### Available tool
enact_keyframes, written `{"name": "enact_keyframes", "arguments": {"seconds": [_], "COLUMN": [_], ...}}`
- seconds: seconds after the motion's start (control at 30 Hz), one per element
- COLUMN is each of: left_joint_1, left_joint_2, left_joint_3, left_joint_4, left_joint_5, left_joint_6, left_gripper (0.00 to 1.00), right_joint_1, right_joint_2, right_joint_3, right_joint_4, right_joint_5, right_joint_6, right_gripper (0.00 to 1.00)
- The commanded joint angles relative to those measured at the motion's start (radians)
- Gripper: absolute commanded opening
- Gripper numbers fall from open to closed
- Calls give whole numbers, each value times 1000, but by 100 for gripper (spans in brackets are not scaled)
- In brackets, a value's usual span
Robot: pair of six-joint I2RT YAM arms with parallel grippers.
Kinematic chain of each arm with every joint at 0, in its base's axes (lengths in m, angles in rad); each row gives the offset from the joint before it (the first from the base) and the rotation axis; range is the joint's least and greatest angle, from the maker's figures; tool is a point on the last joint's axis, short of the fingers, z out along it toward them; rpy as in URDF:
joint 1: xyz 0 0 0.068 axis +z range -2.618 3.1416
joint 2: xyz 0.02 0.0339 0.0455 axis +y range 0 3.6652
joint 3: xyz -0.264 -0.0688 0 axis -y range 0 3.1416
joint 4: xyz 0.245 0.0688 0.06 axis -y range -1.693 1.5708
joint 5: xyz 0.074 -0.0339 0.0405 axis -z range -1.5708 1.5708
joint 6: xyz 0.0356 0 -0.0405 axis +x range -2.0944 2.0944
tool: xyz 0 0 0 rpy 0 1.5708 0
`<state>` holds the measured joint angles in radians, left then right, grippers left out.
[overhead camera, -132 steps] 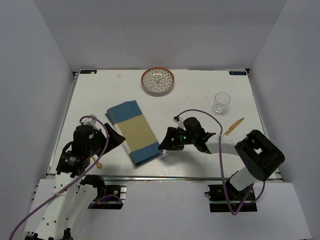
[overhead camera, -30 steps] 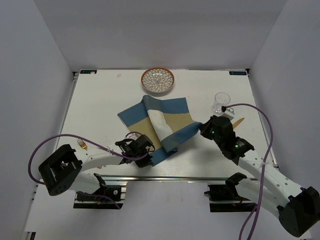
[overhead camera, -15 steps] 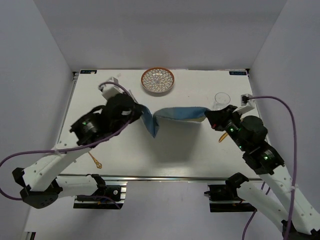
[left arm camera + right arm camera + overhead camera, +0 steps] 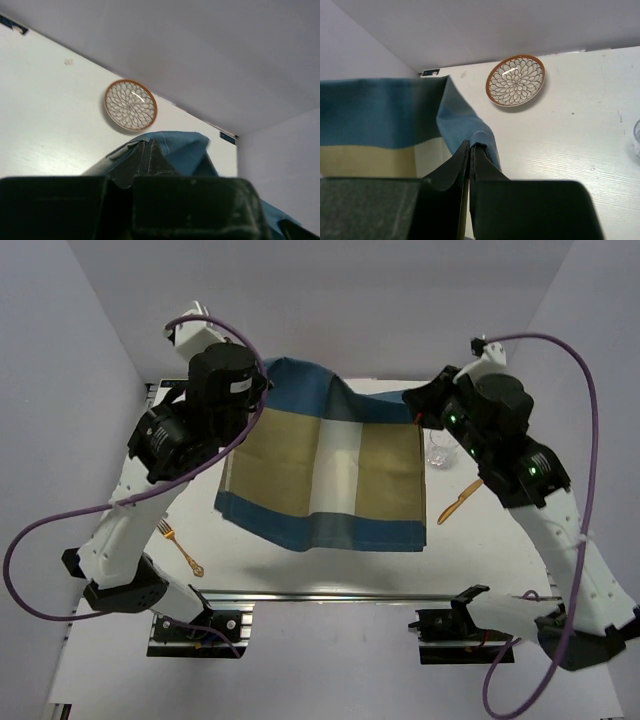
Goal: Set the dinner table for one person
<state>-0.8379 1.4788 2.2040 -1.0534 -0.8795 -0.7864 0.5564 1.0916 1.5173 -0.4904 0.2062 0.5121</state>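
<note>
Blue-tan-white striped cloth placemat (image 4: 330, 475), judged limp, is pinched at its upper corners by left gripper (image 4: 260, 378) and right gripper (image 4: 416, 408).

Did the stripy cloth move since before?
Yes. The placemat lifted off the dinner table and spread out toward its far edge, held by the left gripper and right gripper.

White arms (image 4: 125, 530), purple cables (image 4: 591, 450), black left hand (image 4: 148, 147) & right hand (image 4: 470, 146).
</note>
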Motion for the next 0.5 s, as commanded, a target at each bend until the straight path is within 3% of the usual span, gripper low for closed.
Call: {"name": "enact_keyframes", "arguments": {"seconds": [0.0,0.27,0.33,0.4,0.47], "left_joint_1": [49,201,221,249,264], "left_joint_2": [9,127,130,106,2], "left_joint_3": [1,39,17,-36,-255], "left_joint_4": [145,447,486,513,628], "left_joint_5": [-26,88,115,138,166], "left_joint_6": [152,427,464,470,457], "left_gripper": [0,0,0,0,0], "right_joint_1": [-39,-127,-157,-170,-193], "right_joint_2": [71,341,364,349,271], "right_joint_3": [170,490,488,385,237], "right_joint_4": [-45,-51,-24,19,154], "right_joint_5": [9,-195,-247,-304,-356], "right_joint_6": [-63,-144,-164,-187,-214], "right_gripper": [0,0,0,0,0]}}
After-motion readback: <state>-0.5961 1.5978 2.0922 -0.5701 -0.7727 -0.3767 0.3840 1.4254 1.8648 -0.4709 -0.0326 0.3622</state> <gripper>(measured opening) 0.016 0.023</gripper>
